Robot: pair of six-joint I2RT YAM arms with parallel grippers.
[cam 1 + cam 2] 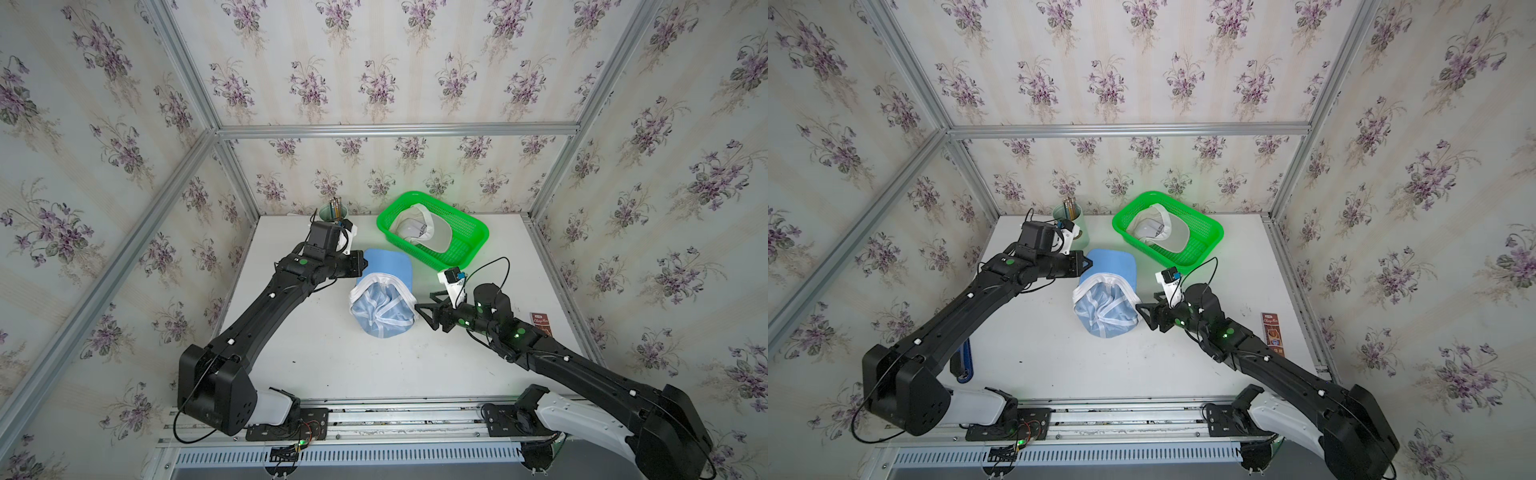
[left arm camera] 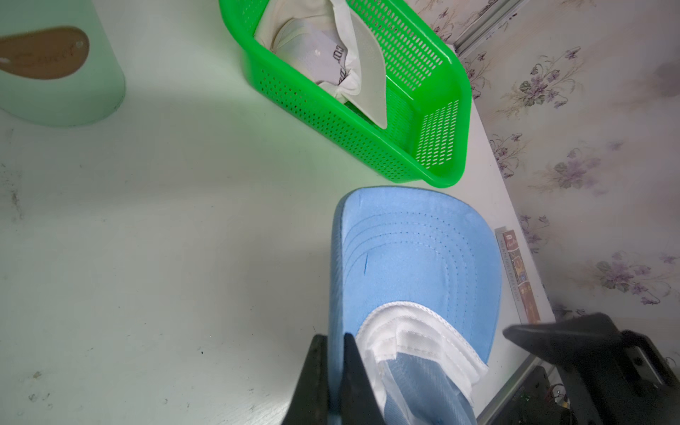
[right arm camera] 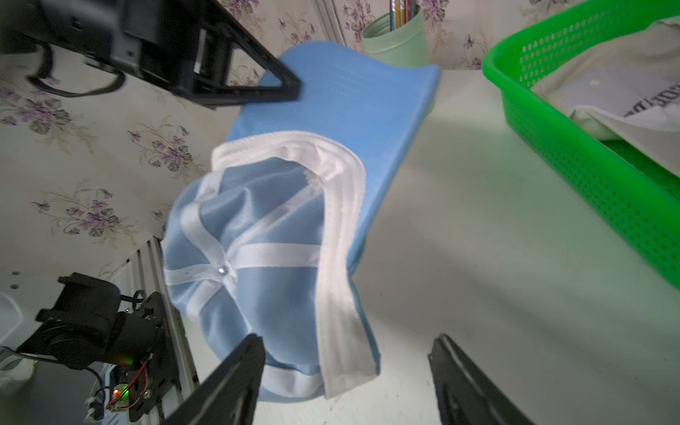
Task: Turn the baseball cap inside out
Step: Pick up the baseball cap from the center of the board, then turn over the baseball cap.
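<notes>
Cap (image 1: 384,299) mid-table (image 1: 332,365). My left claw (image 1: 365,264) on its brim's left edge, right claw (image 1: 424,318) just right of the crown. Basket (image 1: 380,222) behind-right, spare cap (image 1: 424,228) inside. Pencil cup (image 1: 334,212) behind-left. Packet (image 1: 540,324) far right.

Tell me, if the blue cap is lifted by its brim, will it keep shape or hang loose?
The brim probably stays stiff: it shows no sag although the left gripper pinches only its edge. The crown likely flops: its thin cloth is creased and sagging.
</notes>
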